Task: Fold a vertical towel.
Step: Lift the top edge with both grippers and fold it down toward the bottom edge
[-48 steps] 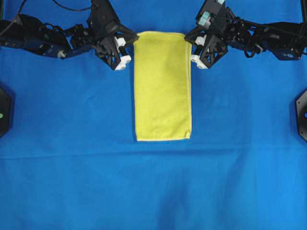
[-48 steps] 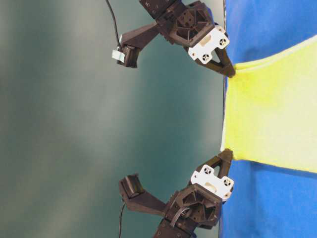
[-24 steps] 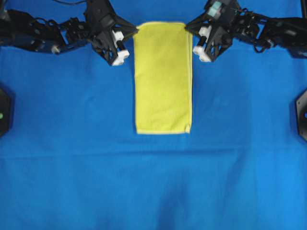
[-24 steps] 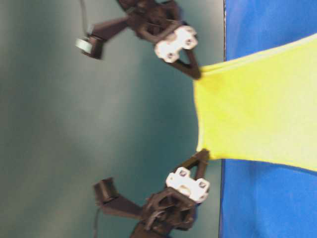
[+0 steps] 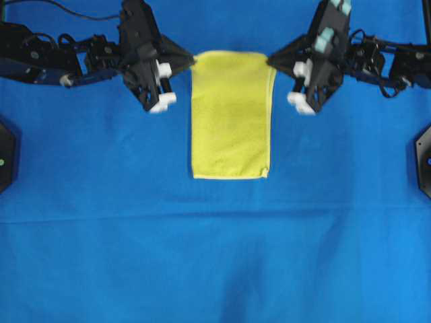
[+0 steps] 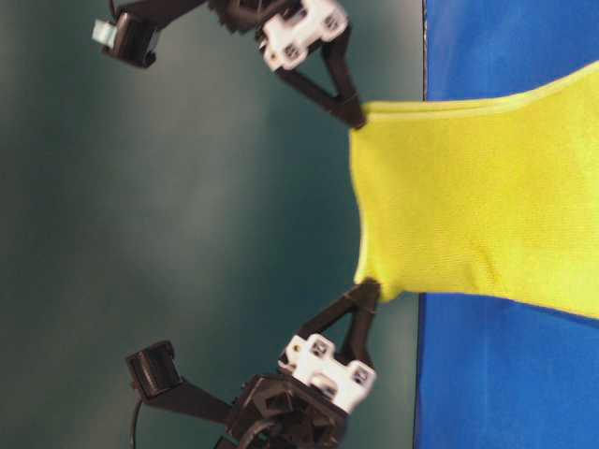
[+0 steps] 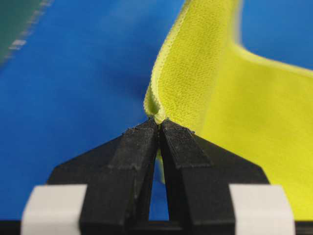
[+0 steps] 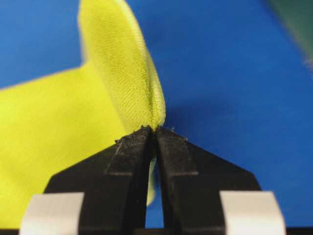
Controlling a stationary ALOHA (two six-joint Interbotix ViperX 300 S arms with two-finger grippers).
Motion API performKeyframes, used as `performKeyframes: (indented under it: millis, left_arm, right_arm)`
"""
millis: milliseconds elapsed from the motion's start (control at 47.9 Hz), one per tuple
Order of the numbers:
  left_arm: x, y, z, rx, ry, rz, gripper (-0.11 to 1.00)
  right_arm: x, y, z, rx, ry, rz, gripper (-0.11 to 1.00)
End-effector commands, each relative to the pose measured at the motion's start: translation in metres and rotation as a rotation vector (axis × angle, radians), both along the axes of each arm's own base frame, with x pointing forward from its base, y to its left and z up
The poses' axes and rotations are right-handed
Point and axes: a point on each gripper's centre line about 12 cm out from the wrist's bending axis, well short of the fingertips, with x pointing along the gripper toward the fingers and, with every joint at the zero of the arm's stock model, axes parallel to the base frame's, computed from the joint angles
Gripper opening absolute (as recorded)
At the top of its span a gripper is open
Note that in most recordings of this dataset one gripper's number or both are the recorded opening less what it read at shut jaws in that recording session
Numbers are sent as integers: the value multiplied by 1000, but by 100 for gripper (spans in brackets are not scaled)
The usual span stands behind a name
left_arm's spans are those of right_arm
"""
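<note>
The yellow towel (image 5: 230,114) hangs lengthwise from its far end, which is lifted off the blue cloth; its near edge rests on the table. My left gripper (image 5: 192,62) is shut on the towel's far left corner (image 7: 157,115). My right gripper (image 5: 271,59) is shut on the far right corner (image 8: 155,120). In the table-level view the towel (image 6: 468,206) is stretched between both grippers, right gripper (image 6: 358,117) above and left gripper (image 6: 368,288) below, well away from the table surface.
A large blue cloth (image 5: 215,256) covers the table. Black mounts sit at the left edge (image 5: 5,155) and the right edge (image 5: 424,158). A dark green wall (image 6: 187,224) lies behind the arms.
Both grippers have risen and moved toward the near side, carrying the towel's far end up. The towel's near edge slid from lower in the overhead view to higher up.
</note>
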Motion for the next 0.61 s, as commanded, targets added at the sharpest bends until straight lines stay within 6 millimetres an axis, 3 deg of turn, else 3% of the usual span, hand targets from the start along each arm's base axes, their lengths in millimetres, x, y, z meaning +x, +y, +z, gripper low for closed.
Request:
performKeyframes:
  millis: [0,251,585]
  left_arm:
    - [6,-21,10,-2,-25,-51,3]
    - [9,-73,0,-62,17,-165,3]
    - [5,-106,-25,-126,94,-219,3]
  right_arm:
    - [1,13,10,0,-28,31,5]
    - [3,56,-3,44,34,146,5]
    - [13,89,-32,93,113,225,5]
